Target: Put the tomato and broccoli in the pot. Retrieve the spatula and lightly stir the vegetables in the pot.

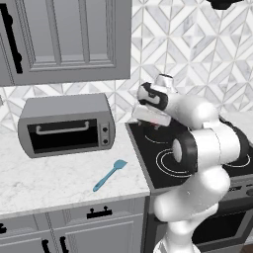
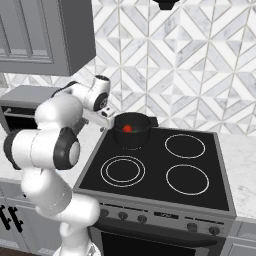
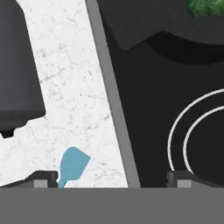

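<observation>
- The stove (image 2: 160,165) is big, black and flat, with white rings on top.
- The toaster oven (image 1: 66,124) sits on the white counter (image 1: 49,183), to the left of the stove.
- The pot (image 2: 131,130) stands on the back left ring. It looks heavy and hard.
- The tomato (image 2: 127,128) is inside the pot. The broccoli (image 3: 205,8) shows as a green bit in there too.
- The spatula (image 1: 109,175) lies flat on the counter, between the toaster oven and the stove, apart from both. I think it is light, stiff and a bit slippery. The thin handle looks like the best place to grab.
- The claw (image 3: 113,179) hangs over the stove's left edge, beside the pot. Its tips stand wide apart. It holds nothing and touches nothing.
</observation>
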